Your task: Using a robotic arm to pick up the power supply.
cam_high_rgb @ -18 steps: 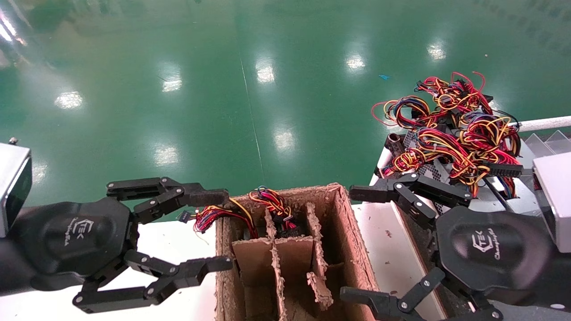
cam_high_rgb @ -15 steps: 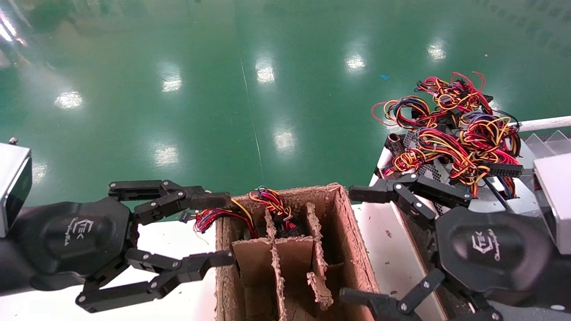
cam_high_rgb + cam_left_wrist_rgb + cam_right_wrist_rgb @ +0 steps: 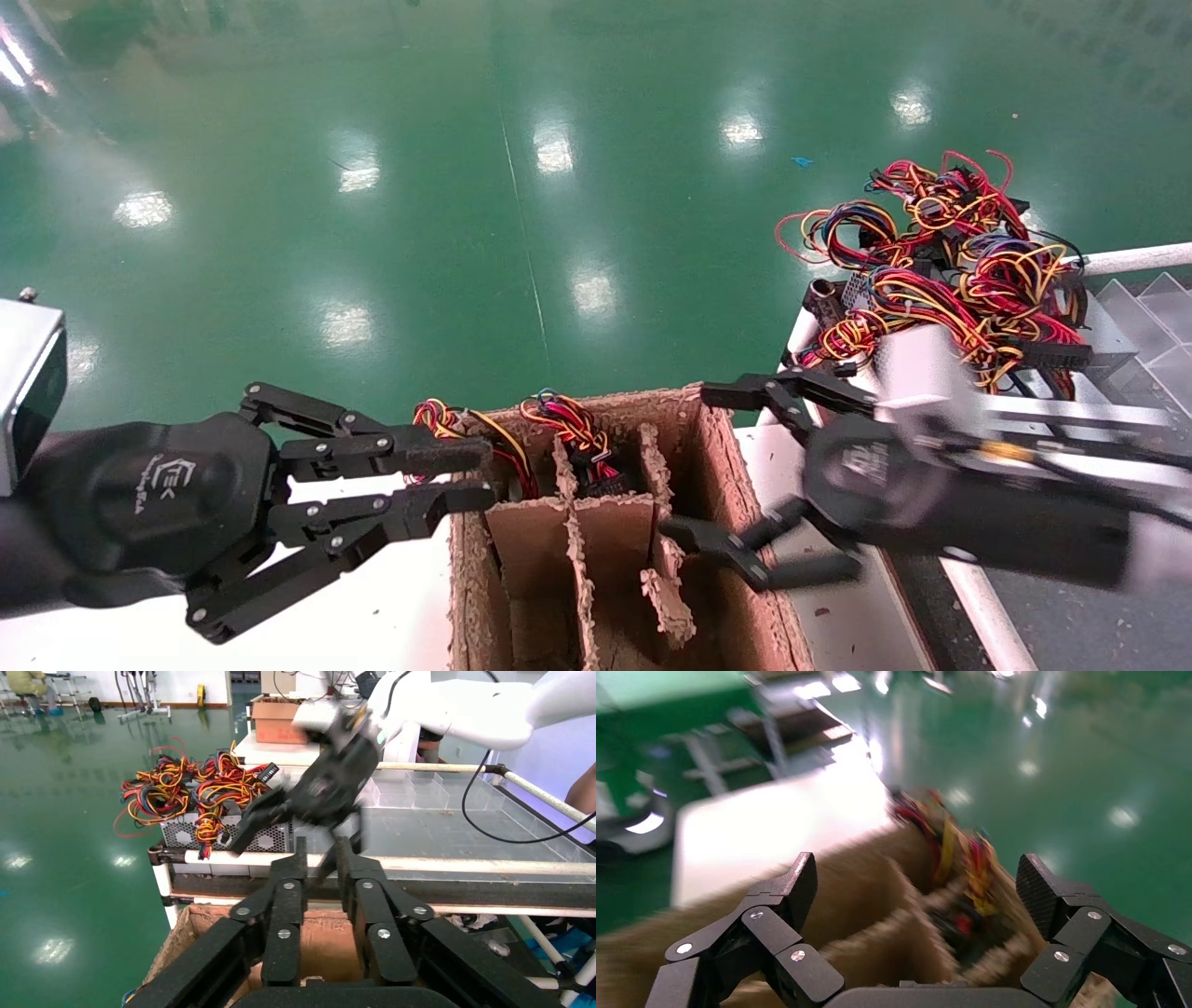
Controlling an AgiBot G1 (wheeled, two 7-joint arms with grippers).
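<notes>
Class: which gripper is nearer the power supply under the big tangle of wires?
Right. The right gripper hangs open just beside the power supply; the left gripper sits across the cardboard box.

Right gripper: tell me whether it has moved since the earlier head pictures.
Yes. The right gripper has swung toward the robot's left, from beside the cardboard box to over its right wall, fingers spread.

Left gripper (image 3: 321, 864) fingers nearly closed, narrow gap, nothing between them, above cardboard box (image 3: 204, 924) rim. Beyond it, right gripper (image 3: 299, 822) spread wide, blurred, in front of white rail (image 3: 457, 862). Power supply (image 3: 211, 834) on far shelf, wire bundle (image 3: 190, 787) piled on top.
</notes>
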